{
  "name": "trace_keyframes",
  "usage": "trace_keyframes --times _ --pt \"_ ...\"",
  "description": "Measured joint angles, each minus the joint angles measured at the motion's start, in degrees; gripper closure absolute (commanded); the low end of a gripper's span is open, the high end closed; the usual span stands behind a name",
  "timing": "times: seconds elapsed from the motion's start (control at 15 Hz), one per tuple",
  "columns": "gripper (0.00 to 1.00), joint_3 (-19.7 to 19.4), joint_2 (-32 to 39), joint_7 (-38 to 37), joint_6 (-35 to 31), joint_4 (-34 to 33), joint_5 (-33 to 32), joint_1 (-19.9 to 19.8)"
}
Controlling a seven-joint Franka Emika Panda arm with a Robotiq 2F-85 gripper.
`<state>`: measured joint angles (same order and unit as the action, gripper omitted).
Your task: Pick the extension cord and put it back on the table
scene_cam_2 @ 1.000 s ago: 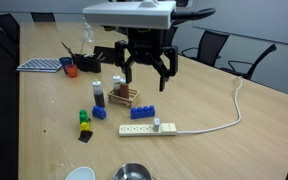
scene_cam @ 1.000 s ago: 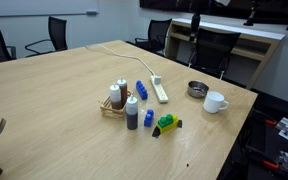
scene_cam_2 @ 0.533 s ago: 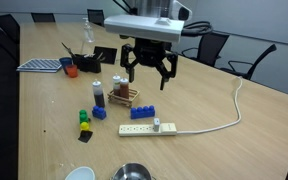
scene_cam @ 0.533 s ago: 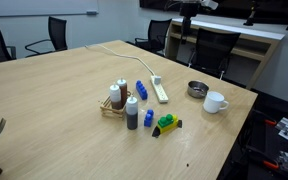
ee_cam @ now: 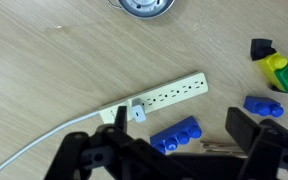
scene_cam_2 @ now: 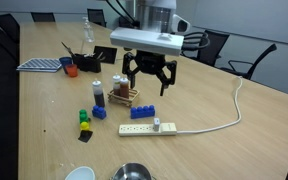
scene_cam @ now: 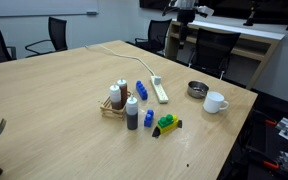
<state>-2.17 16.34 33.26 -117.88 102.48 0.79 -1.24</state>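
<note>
The white extension cord's power strip (scene_cam_2: 149, 128) lies flat on the wooden table (scene_cam_2: 44, 110), its cable (scene_cam_2: 227, 112) curving off toward the far edge. It also shows in an exterior view (scene_cam: 161, 92) and in the wrist view (ee_cam: 169, 94), with a white plug (ee_cam: 136, 113) in one socket. My gripper (scene_cam_2: 149, 78) is open and empty. It hangs above the table, high over the strip. In the wrist view its dark fingers (ee_cam: 174, 150) straddle a blue brick (ee_cam: 177, 135).
A metal bowl (scene_cam: 197, 88) and a white mug (scene_cam: 216, 101) stand near the strip. Bottles stand by the rack (scene_cam: 116, 100), with blue bricks (scene_cam: 148, 117) and a green, yellow and black toy (scene_cam: 166, 124) nearby. A red cup (scene_cam_2: 72, 70) and office chairs (scene_cam_2: 212, 45) are farther back.
The gripper has come down toward the table, closer to the rack and blue bricks, still open. The extension cord has not moved.
</note>
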Motion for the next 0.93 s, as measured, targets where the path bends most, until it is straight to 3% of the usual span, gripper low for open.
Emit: trace_keyframes --times 0.67,0.93 --pt "0.0 2.97 16.48 10.88 1.24 -11.76 -1.86 -1.14" --pt "0.0 3.08 17.21 10.78 1.25 -12.43 -2.0 -1.15"
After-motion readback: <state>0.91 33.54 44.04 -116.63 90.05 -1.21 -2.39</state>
